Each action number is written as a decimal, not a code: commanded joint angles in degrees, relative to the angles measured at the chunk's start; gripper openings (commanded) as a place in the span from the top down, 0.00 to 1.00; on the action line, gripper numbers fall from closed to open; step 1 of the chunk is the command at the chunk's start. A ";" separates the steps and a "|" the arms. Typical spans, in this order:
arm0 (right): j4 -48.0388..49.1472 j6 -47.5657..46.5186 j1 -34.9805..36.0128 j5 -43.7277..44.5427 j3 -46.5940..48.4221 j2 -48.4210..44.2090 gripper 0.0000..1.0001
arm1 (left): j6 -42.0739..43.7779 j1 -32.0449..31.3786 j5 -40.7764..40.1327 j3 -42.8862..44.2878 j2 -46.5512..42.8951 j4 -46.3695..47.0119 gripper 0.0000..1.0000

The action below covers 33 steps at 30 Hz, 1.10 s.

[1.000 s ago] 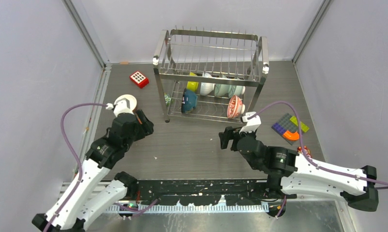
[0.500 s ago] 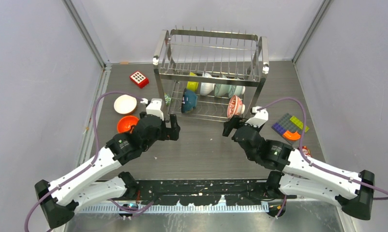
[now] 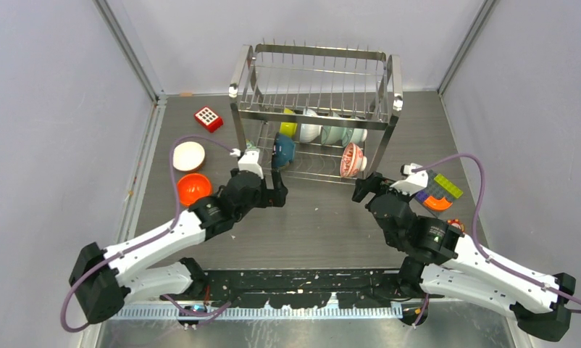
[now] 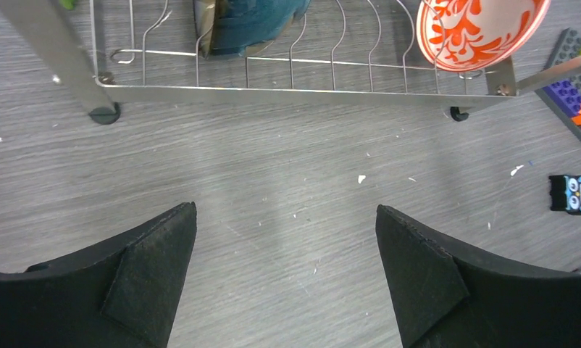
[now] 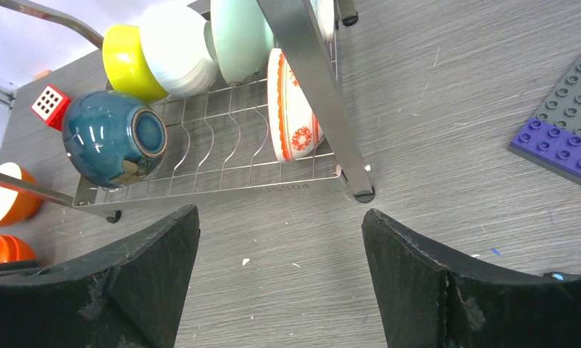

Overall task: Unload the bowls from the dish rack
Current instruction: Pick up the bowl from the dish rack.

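Note:
The steel dish rack [image 3: 313, 109] stands at the back of the table. Its lower tier holds a yellow bowl [image 3: 288, 127], a white bowl [image 3: 308, 129], a pale teal bowl [image 3: 338, 134], a dark blue bowl [image 3: 282, 151] and a red-and-white patterned bowl [image 3: 352, 159]. To the left, on the table, lie a white bowl [image 3: 187, 155] and an orange bowl [image 3: 193, 188]. My left gripper [image 4: 284, 210] is open and empty, just before the rack's front rail [image 4: 273, 93] below the dark blue bowl [image 4: 248, 25]. My right gripper [image 5: 280, 212] is open and empty near the rack's right front leg, facing the patterned bowl [image 5: 291, 109].
A red square block with white dots [image 3: 209, 118] sits left of the rack. Flat toy bricks [image 3: 434, 190] lie at the right, with a small owl figure [image 4: 574, 194] near them. Grey walls close in the table on three sides.
My left gripper let go of the orange bowl beside the white one, opened wide and swung right to the rack's front. My right gripper moved right and toward the rack's right leg.

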 commanded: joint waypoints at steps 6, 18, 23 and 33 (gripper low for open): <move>0.51 -0.98 -0.05 0.33 -1.18 -2.92 0.15 | 1.32 -3.03 7.30 7.26 13.70 18.45 0.18; -4.94 0.07 -0.14 6.54 -2.19 -10.96 0.16 | 7.68 -9.43 7.55 8.15 30.90 50.61 0.23; -2.87 -2.95 -0.14 4.30 -2.10 -11.59 0.16 | 12.70 -9.51 6.72 12.32 38.17 56.38 0.25; -2.75 -3.54 -0.15 0.03 -2.32 -13.11 0.16 | 13.41 -7.31 13.67 17.69 45.14 57.79 0.34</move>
